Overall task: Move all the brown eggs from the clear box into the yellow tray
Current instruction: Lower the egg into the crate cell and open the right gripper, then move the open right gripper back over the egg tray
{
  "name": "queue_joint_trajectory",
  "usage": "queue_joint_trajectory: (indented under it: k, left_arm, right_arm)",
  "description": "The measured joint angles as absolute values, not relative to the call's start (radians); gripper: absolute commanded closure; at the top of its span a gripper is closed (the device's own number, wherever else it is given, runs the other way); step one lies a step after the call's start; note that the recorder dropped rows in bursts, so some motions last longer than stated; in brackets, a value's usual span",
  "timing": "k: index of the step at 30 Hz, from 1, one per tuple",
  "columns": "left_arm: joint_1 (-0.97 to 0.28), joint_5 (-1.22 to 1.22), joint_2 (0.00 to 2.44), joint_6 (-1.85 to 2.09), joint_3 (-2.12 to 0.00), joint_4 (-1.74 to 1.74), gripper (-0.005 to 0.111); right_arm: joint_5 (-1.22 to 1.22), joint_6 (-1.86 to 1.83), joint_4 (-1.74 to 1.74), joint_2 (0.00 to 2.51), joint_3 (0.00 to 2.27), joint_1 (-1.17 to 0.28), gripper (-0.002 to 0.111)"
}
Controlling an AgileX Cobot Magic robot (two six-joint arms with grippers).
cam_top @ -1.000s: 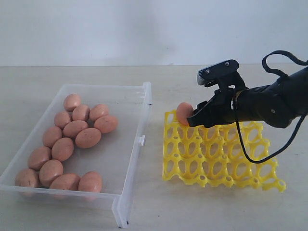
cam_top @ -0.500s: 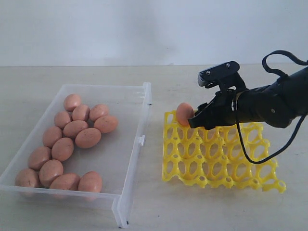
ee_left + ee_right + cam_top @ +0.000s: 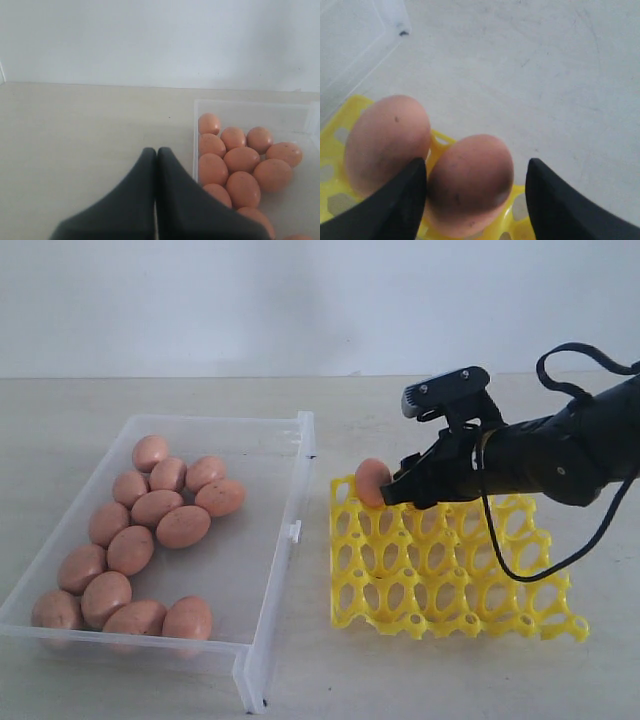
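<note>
Eggs number two in the yellow tray (image 3: 450, 595), side by side along its far row at the corner by the clear box (image 3: 275, 570). Right claw (image 3: 476, 170) straddles the second egg (image 3: 470, 182) with jaws spread, one finger (image 3: 402, 200) squeezed between it and its neighbour (image 3: 387, 140), the other standing clear, so it looks released. Tight on that side; straight up seems safest. Left claw (image 3: 156, 162) is pinched shut beside the box, where the remaining brown eggs (image 3: 155, 508) lie.

one egg (image 3: 470, 185) behind right gripper (image 3: 393, 490)
</note>
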State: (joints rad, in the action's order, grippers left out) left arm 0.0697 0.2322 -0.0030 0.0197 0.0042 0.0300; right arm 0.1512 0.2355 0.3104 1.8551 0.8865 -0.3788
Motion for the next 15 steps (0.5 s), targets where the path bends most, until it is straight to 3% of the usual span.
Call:
queue_joint_trajectory:
  k: [15]
  left_arm:
    - [0.07, 0.232, -0.003, 0.02, 0.004, 0.03, 0.111]
  right_arm:
    - [0.141, 0.232, 0.31, 1.692, 0.887, -0.383, 0.052]
